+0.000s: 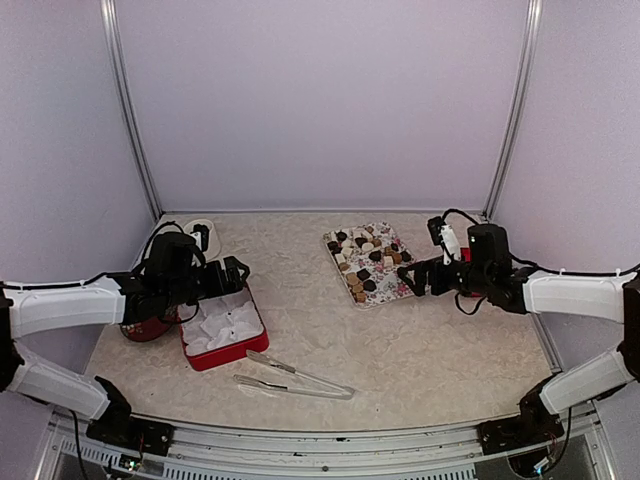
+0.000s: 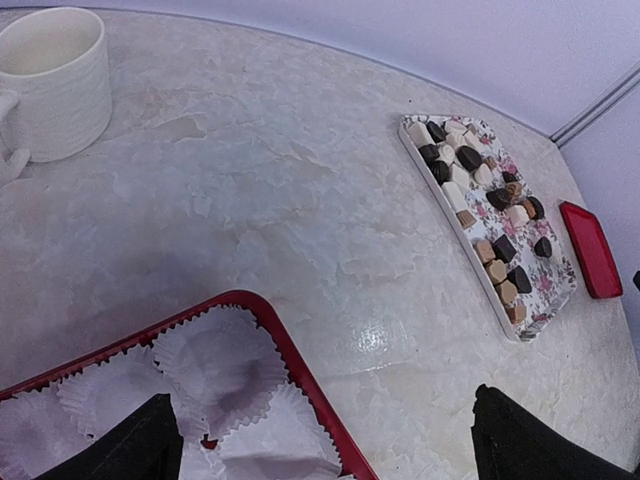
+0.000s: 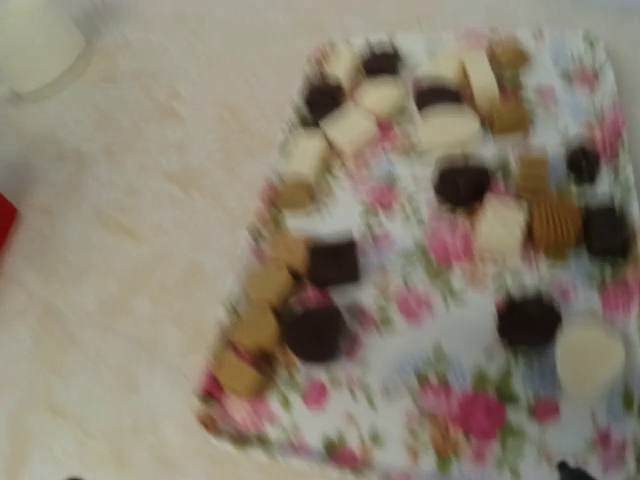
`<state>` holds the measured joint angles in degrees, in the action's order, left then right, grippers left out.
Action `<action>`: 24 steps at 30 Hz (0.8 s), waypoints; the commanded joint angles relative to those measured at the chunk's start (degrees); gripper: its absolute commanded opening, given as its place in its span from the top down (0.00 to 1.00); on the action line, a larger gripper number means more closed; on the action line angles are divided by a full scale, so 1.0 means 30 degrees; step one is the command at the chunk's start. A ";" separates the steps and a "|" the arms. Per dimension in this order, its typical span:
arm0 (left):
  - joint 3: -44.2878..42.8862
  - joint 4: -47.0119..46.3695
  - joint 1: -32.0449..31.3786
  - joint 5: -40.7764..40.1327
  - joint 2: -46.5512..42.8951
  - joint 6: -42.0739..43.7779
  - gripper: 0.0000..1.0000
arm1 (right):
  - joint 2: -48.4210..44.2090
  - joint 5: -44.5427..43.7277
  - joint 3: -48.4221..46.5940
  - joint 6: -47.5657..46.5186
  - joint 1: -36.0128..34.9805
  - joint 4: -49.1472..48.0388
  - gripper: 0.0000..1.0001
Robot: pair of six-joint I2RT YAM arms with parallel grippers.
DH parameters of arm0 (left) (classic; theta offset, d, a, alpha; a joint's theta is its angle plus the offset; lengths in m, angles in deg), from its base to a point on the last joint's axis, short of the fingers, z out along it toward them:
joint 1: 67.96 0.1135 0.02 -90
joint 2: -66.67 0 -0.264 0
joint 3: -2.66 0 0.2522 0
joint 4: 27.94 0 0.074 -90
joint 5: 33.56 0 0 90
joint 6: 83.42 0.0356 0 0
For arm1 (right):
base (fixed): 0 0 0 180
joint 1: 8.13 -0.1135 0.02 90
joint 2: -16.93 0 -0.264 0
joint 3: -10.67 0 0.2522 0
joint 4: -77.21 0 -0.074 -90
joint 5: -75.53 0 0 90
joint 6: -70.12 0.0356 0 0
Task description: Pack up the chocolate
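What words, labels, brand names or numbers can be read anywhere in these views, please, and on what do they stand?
None can be read.
The white mug, red box, floral tray and tongs show no lettering.
The right wrist view is blurred.

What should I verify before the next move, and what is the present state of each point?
1. Chocolate lies on the floral tray: ok.
2. Paper cups in the red box are empty: ok.
3. Left gripper open, holding nothing: ok.
4. Right gripper open: cannot tell, its wrist view is blurred.
5. Tongs lie free on the table: ok.
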<state>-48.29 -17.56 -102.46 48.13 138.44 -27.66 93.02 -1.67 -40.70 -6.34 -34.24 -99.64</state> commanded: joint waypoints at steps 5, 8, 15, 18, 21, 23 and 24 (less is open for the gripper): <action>0.0359 -0.0850 -0.0160 0.0487 -0.0812 -0.0116 0.01 | -0.2077 0.5257 0.0415 -0.2871 -0.0293 -0.3426 0.00; 0.0534 -0.0962 -0.0158 0.0607 -0.1073 -0.0042 0.01 | -0.0920 0.6989 -0.1236 -0.5158 -0.0961 -0.0728 0.00; 0.0928 -0.1634 -0.0191 0.1064 -0.1617 -0.0013 0.01 | 0.2657 0.4128 -0.4157 -0.9880 -0.6048 0.6094 0.00; 0.1194 -0.2052 -0.0194 0.1314 -0.1817 -0.0087 0.01 | 0.3915 0.4454 -0.4776 -1.0946 -0.7074 0.7247 0.00; 0.1162 -0.1946 -0.0212 0.1349 -0.1942 -0.0022 0.01 | 0.4781 0.4174 -0.5081 -1.1600 -0.8174 0.7265 0.00; 0.1141 -0.1797 -0.0189 0.1286 -0.2094 0.0016 0.01 | 0.5331 0.4115 -0.5317 -1.1656 -0.8718 0.7182 0.00; 0.1146 -0.1737 -0.0211 0.1257 -0.2217 0.0042 0.01 | 0.5638 0.4102 -0.5414 -1.1555 -0.8955 0.7120 0.00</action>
<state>-45.27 -21.51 -102.66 51.40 133.57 -27.70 107.75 11.38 -54.16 -37.79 -58.13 -80.89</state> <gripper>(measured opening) 0.988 0.999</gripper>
